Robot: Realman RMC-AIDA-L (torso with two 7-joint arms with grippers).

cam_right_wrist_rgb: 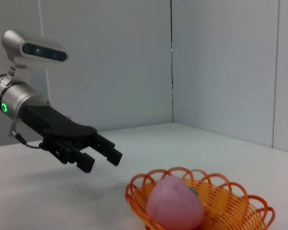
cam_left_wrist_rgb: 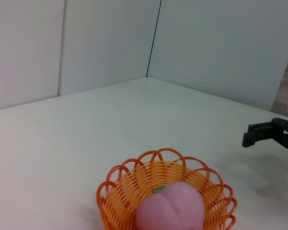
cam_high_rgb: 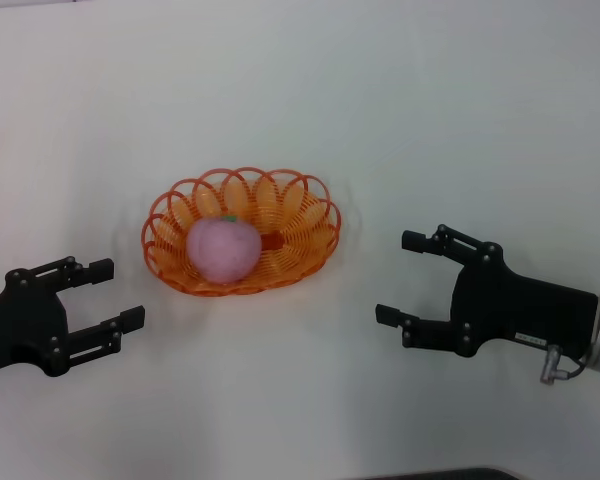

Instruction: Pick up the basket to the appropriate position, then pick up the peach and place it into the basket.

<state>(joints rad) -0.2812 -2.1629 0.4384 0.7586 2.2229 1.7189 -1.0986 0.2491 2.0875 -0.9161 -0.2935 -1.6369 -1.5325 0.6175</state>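
Observation:
The orange wire basket (cam_high_rgb: 300,205) stands on the white table at the middle. The pink peach (cam_high_rgb: 221,249) lies inside it, toward its left side, with its green stem spot up. Basket (cam_left_wrist_rgb: 120,189) and peach (cam_left_wrist_rgb: 170,208) also show in the left wrist view, and basket (cam_right_wrist_rgb: 230,203) and peach (cam_right_wrist_rgb: 174,203) in the right wrist view. My left gripper (cam_high_rgb: 108,296) is open and empty, left of the basket and apart from it. My right gripper (cam_high_rgb: 400,278) is open and empty, right of the basket and apart from it.
The white table (cam_high_rgb: 300,90) stretches all round the basket. Grey walls meet in a corner behind it (cam_left_wrist_rgb: 153,38). The table's front edge shows at the bottom of the head view (cam_high_rgb: 440,474).

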